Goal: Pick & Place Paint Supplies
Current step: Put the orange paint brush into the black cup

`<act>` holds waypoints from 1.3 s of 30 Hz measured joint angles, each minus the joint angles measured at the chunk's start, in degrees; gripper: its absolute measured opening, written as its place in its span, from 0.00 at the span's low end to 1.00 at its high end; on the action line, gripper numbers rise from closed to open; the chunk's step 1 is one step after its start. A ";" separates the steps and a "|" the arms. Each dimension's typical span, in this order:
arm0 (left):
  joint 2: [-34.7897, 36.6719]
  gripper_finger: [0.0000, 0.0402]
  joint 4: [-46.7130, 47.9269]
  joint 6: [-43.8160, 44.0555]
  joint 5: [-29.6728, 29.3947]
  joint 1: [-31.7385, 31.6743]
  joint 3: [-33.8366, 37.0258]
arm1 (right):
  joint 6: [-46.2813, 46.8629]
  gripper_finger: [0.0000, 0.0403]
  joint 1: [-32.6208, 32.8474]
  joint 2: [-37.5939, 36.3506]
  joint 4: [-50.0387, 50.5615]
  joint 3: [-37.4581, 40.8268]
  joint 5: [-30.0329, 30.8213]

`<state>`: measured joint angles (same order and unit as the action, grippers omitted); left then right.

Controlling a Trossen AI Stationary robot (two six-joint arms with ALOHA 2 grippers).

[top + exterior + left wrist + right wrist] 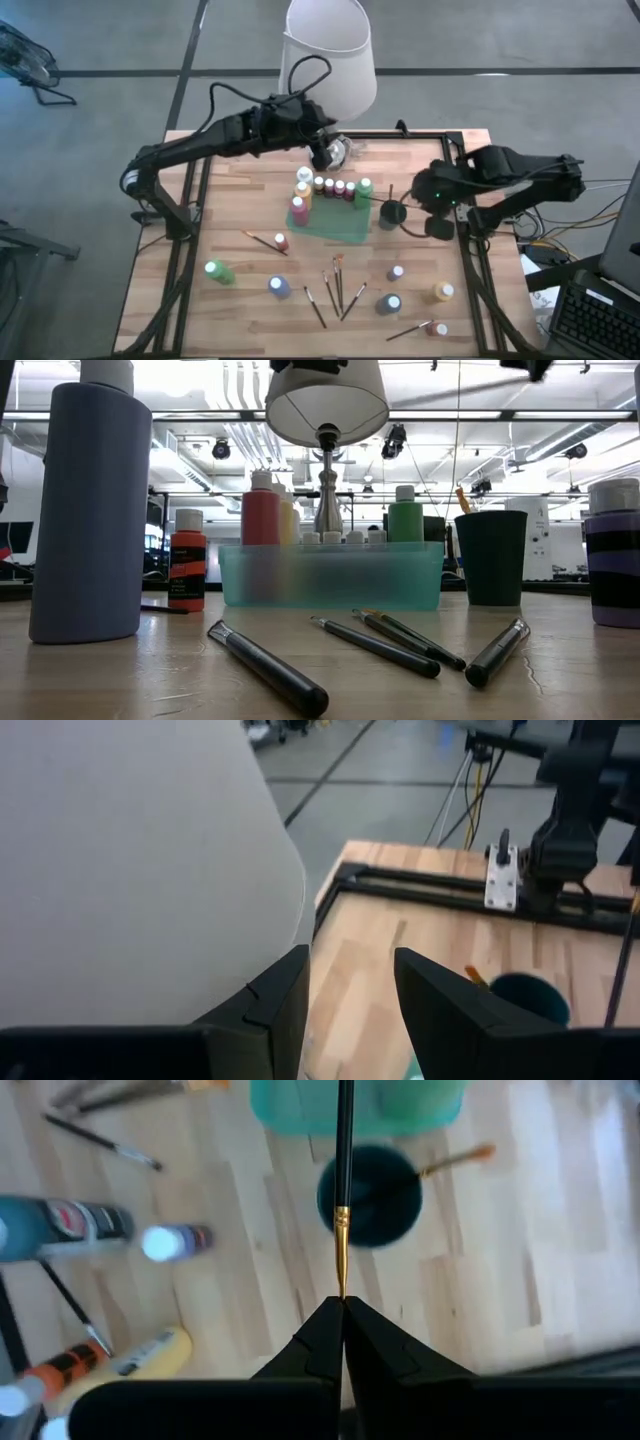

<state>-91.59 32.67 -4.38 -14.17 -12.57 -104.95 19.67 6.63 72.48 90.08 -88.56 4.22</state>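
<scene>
Black brush (343,1190), thin, light, stiff: right tool (342,1302) clamped on its ferrule end, over the cup (372,1195). Hold near the ferrule. Left tool (350,985) apart, by the lamp (140,870).

Grey concrete floor (100,40) with dark seams. Wooden table (240,300), black-framed. White-shaded lamp (330,50) at far edge. Ceiling lights (560,410) beyond; possibly a workshop.

Paint bottles (330,187) stand in the tray; others and paintbrushes (336,285) lie scattered nearby.
</scene>
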 joint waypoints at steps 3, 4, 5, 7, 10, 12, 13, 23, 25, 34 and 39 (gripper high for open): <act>0.01 0.38 2.96 1.32 0.09 -0.01 -1.00 | -2.01 0.02 -0.48 2.47 -0.05 -5.56 0.62; 0.02 0.38 3.27 1.82 0.64 -0.01 -1.16 | -3.26 0.02 -0.48 3.25 -0.13 -7.45 1.18; 0.02 0.38 3.38 2.47 2.53 -0.03 -1.22 | -4.42 0.02 -0.46 3.90 -0.17 -9.44 2.36; 0.02 0.38 3.45 4.87 8.65 -0.07 -1.48 | -7.52 0.02 -0.31 4.30 -0.24 -13.10 5.91; 0.02 0.38 3.41 11.42 20.15 -0.38 -2.67 | -15.28 0.02 0.56 4.56 -0.05 -16.93 13.28; 0.04 0.38 2.92 16.09 26.79 -0.73 -3.43 | -21.76 0.02 1.08 5.27 -0.07 -18.73 18.59; 0.04 0.38 2.91 18.59 29.20 -0.96 -3.88 | -24.94 0.02 1.33 5.64 -0.09 -19.47 20.81; 0.06 0.38 3.12 41.54 53.99 -2.93 -5.67 | -55.99 0.02 2.28 11.16 -5.04 -23.80 33.17; 0.04 0.38 3.10 45.37 56.78 -3.16 -5.52 | -61.04 0.02 3.26 12.27 -8.28 -24.18 34.82; 0.04 0.38 2.93 54.01 63.65 -4.25 -5.46 | -82.82 0.02 11.43 15.61 -26.44 -24.48 48.29; 0.04 0.38 2.92 55.79 65.83 -4.25 -5.42 | -93.89 0.02 13.29 17.21 -33.10 -24.39 57.07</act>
<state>-91.55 35.59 51.41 51.65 -16.82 -110.37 -74.22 19.92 89.68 56.99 -112.95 61.28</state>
